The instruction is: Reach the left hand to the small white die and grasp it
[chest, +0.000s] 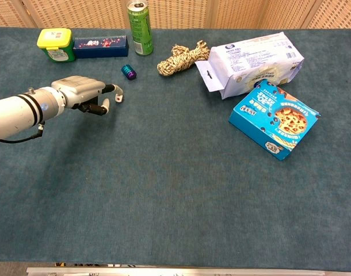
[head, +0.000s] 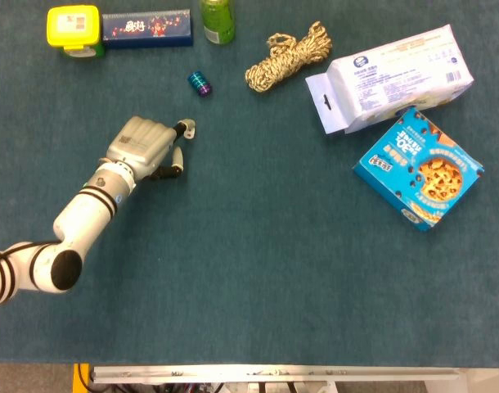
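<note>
The small white die (head: 190, 124) lies on the blue-green table cloth (head: 258, 246), below a small blue-purple spool (head: 200, 83). My left hand (head: 146, 144) reaches in from the lower left, its fingers loosely curled. One outstretched fingertip (head: 182, 128) touches the die, and the thumb (head: 174, 157) stands apart below it. In the chest view the die shows just under the fingertip of my left hand (chest: 83, 91). Nothing is pinched between the fingers. My right hand shows in neither view.
A yellow-lidded tub (head: 73, 28), a dark blue box (head: 146, 27) and a green can (head: 218, 20) line the far edge. A rope coil (head: 289, 56), a white packet (head: 393, 75) and a blue cookie box (head: 419, 169) lie to the right.
</note>
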`<state>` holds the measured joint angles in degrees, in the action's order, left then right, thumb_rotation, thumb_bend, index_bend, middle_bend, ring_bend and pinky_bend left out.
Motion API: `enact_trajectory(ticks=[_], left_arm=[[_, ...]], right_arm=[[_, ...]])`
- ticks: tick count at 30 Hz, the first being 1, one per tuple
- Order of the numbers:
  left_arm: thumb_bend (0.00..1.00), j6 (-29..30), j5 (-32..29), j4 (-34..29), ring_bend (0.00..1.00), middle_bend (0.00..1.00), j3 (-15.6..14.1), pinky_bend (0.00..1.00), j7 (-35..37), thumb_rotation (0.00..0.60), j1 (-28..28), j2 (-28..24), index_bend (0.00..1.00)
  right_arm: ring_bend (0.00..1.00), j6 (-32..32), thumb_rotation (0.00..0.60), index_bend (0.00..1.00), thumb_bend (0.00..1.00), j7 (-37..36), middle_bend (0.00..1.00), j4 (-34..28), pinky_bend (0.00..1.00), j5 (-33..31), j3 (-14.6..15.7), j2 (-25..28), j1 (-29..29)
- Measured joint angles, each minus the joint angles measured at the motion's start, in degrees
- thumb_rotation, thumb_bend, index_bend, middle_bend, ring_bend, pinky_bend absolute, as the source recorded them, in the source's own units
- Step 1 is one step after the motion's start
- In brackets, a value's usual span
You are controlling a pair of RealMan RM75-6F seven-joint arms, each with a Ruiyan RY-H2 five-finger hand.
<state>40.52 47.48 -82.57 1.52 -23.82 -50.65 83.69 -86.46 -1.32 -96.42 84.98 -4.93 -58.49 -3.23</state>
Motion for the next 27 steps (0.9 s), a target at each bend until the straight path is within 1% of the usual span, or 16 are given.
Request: enact_trajectory(ticks=[6,10,14,22,27], left_arm=[[0.72,3.0,2.4,-5.2,0.98,0.99,-1.0,1.00,-0.3,0.242,1.1,-2.8,0.10],[0.72,4.5,3.5,-6.8,0.98,0.99,-1.2,1.00,-0.6,0.241,1.6,-3.5,0.10],[0.72,4.3,2.5,-5.3,0.98,0.99,-1.2,1.00,-1.0,0.254,1.4,-2.8,0.10],[0.72,2.6,-1.4,0.1,0.98,0.99,-0.5,1.00,-1.6,0.288,0.1,-0.1,0.10],[0.72,1.5,-3.1,1.8,0.98,0.99,-0.6,1.00,-2.4,0.290,-0.7,1.2,0.10]], right_arm=[[0.31,0.3,0.600,0.39,0.33,-0.1,0.43,0.1,0.30,0.2,0.0,-0.1,-0.2],[0.31,0.3,0.600,0.39,0.33,-0.1,0.43,0.1,0.30,0.3,0.0,-0.2,-0.3],[0.31,0.2,0.600,0.39,0.33,-0.1,0.43,0.0,0.30,0.1,0.0,-0.1,-0.1],[0.31,0.2,0.600,0.39,0.33,-0.2,0.43,0.2,0.30,-0.2,0.0,0.0,0.1],[0.31,0.3,0.600,0.39,0.33,-0.3,0.43,0.5,0.30,-0.4,0.0,-0.1,0.1]])
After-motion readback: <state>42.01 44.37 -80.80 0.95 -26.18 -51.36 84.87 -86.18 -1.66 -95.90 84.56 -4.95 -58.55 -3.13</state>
